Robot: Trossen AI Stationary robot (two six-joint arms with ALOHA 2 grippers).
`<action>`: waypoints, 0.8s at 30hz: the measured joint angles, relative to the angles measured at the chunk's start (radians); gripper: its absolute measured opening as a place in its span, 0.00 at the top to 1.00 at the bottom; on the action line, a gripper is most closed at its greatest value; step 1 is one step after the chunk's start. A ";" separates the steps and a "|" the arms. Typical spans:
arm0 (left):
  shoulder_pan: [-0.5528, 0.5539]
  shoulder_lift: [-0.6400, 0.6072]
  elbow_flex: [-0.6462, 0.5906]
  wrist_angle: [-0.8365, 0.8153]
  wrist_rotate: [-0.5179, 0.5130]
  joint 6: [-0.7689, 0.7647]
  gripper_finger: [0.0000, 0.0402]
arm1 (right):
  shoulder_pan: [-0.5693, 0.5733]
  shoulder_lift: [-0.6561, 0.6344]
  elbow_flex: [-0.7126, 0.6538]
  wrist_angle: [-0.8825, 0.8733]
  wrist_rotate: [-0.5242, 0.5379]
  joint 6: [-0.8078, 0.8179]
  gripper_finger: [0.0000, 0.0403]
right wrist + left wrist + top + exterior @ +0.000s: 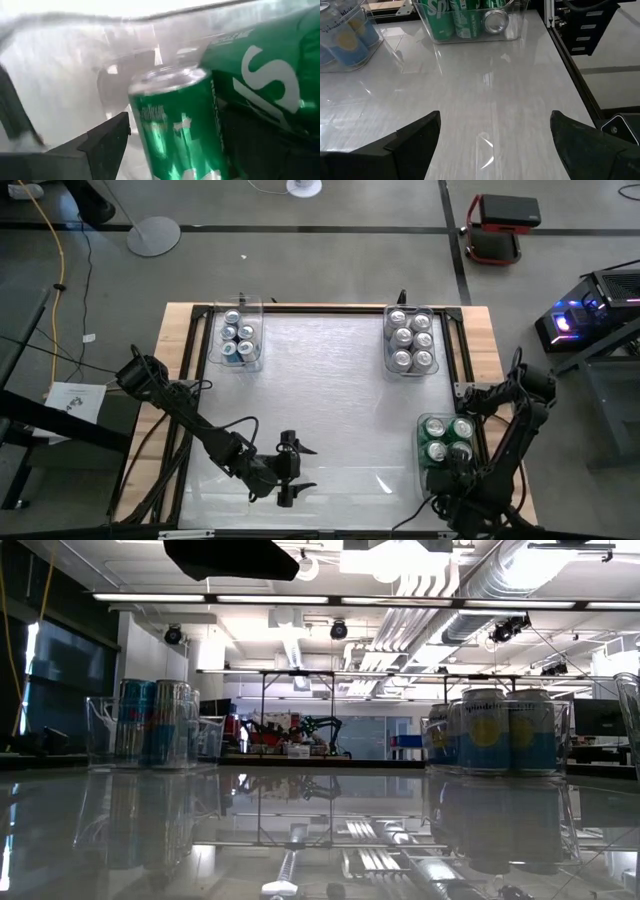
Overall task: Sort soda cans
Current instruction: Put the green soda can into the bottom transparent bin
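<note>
while blurred, right hand (165, 145) straddles green can (175, 125).

My bench (320, 395) has a glossy pale top inside a wooden border. Three clear bins stand directly on it: one (240, 335) at the far left, one (411, 340) at the far right, one (446, 450) at the near right edge.

L hand (291, 468) open, R hand (459, 459) low.
</note>
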 joint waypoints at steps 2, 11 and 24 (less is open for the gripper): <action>0.000 0.000 0.000 0.001 0.000 0.000 0.12 | -0.008 0.006 0.023 -0.021 -0.007 0.058 0.22; 0.001 0.000 0.000 0.011 0.000 -0.001 0.12 | -0.069 0.011 0.143 -0.121 -0.118 0.345 0.22; 0.001 0.000 0.000 0.012 0.000 0.007 0.12 | -0.093 0.005 0.157 -0.127 -0.446 0.933 0.22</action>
